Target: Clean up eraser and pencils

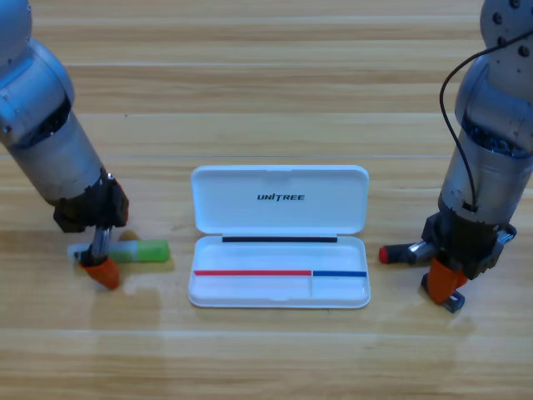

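Observation:
The green pencil [143, 251] lies flat on the table left of the white case [279, 293], its pale end pointing left. My left gripper [100, 265] is down over that pale end and hides part of it. The red pencil [397, 252] lies right of the case. Its red tip points at the case, and its dark middle runs under my right gripper [444, 282], which is low over it. A small dark block, the eraser [455, 302], peeks out just below the right gripper.
The UNITREE case lies open in the middle, with its lid [280, 198] folded back toward the far side. Both arms come down steeply from the upper corners, and a black cable [450, 108] loops beside the right arm.

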Controlling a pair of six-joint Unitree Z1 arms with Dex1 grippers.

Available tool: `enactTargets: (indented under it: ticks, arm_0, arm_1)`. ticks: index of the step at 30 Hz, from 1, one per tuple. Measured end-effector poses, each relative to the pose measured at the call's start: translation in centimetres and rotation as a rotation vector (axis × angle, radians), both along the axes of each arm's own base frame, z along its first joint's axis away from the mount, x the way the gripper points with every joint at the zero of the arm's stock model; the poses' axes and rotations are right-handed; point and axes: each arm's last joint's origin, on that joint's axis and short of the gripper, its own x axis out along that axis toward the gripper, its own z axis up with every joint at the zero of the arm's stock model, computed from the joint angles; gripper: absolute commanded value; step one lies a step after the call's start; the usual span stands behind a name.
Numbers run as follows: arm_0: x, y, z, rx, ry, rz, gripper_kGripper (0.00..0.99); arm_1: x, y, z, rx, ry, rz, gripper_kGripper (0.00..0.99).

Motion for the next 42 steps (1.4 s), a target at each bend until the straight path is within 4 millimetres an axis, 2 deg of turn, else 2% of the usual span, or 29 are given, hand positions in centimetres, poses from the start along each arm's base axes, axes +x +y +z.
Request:
enactTargets:
  ticks: [4,7,9,12,17,20,23,26,30,33,42]
  arm_0:
    - [0.3,0.1,-0.1,-0.011,-0.003,0.002,0.764]
    - [0.5,0.3,-0.2,-0.017,0.001,0.004,0.583]
    - [0.8,0.3,-0.3,-0.017,0.000,0.002,0.399]
    - [1.1,0.2,-0.4,-0.016,-0.003,-0.017,0.000]
    - [2.0,-0.1,-0.5,-0.021,-0.002,-0.038,0.000]
    - [2.3,-0.2,-0.3,-0.019,0.002,-0.035,0.000]
    - [2.6,-0.2,-0.1,0.000,0.039,-0.038,0.000]
    - [2.5,0.0,0.1,0.019,0.079,-0.042,0.000]
    - [2.0,0.4,0.3,0.026,0.113,-0.037,0.000]
    - [1.5,0.7,0.9,0.017,0.141,-0.036,0.000]
    - [-0.4,1.4,6.3,-0.037,0.105,-0.033,0.000]
  arm_1:
    - [0.0,0.0,0.0,0.006,0.001,0.065,0.000]
    - [-0.1,0.0,0.1,0.009,-0.001,0.127,0.000]
    - [-0.3,0.0,0.2,0.009,0.001,0.210,0.000]
    - [-1.4,-0.2,1.5,0.008,0.004,0.403,0.000]
    - [-3.1,0.1,6.7,0.084,-0.136,0.650,0.000]
    - [-2.8,1.5,9.1,0.120,-0.228,0.779,0.000]
    - [-2.4,2.7,10.4,0.138,-0.288,0.849,0.000]
    - [-1.9,4.0,9.8,0.134,-0.291,0.918,0.000]
    - [-1.3,5.6,7.6,0.117,-0.249,0.965,0.000]
    - [-1.2,6.5,6.7,0.112,-0.236,0.986,0.000]
    - [-1.4,7.8,4.6,0.096,-0.188,1.019,0.000]
